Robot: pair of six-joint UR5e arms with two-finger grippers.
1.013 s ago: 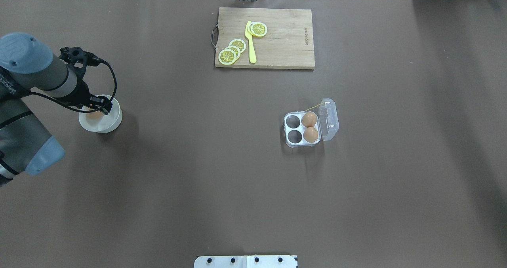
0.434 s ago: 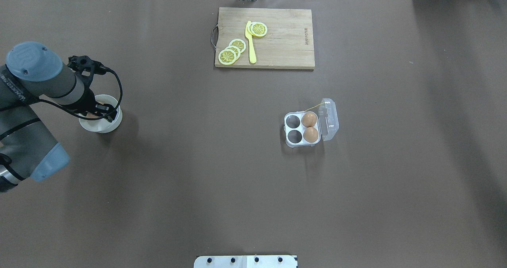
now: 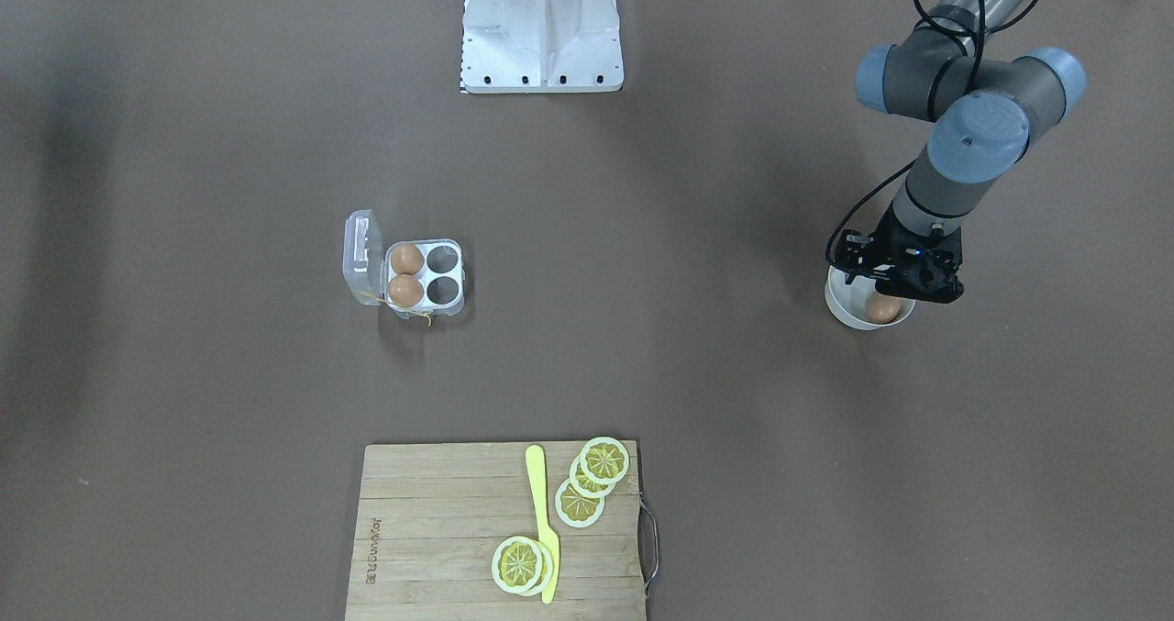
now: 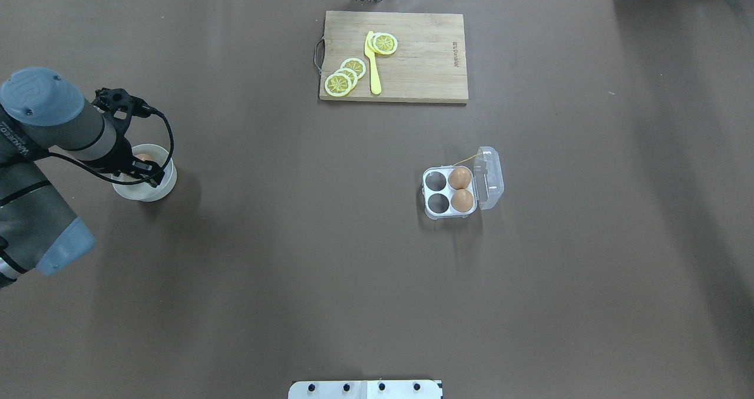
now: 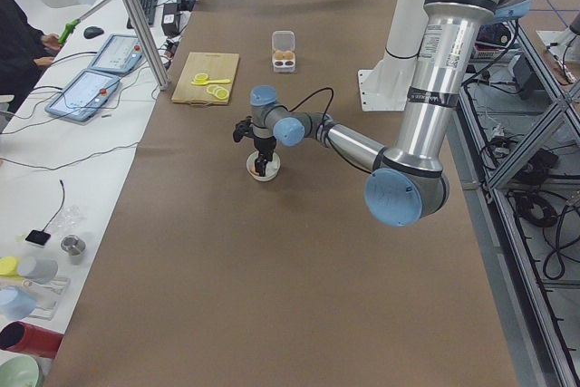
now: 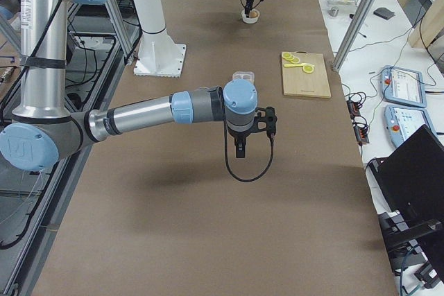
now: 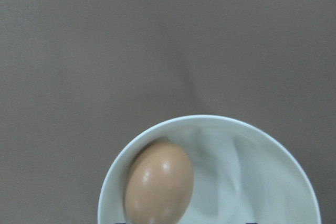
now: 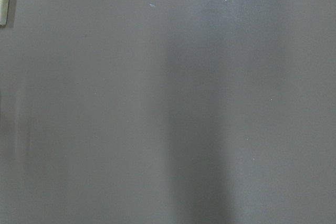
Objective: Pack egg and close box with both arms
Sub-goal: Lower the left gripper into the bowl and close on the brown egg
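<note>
A brown egg (image 7: 158, 182) lies in a white bowl (image 7: 210, 120) at the table's left end. My left gripper (image 4: 144, 172) hangs low over that bowl (image 4: 169, 182), open, its tips only just showing at the wrist view's bottom edge on either side of the egg (image 3: 884, 308). The box (image 4: 450, 194) stands right of centre with its clear lid (image 4: 490, 178) swung open. Two eggs (image 4: 460, 178) fill its right cells and the left cells (image 4: 436, 181) are bare. My right gripper (image 6: 239, 149) shows only in the exterior right view, above bare table; I cannot tell whether it is open or closed.
A wooden cutting board (image 4: 424, 63) with lemon slices (image 4: 344, 76) and a yellow knife (image 4: 373, 63) lies at the far edge. The white stand (image 3: 541, 29) is at the robot's side. Brown table surface lies between bowl and box.
My left wrist has shifted about over the bowl and ended a little to the left. The bowl sits slightly further left than before. The box and its eggs have not moved.
</note>
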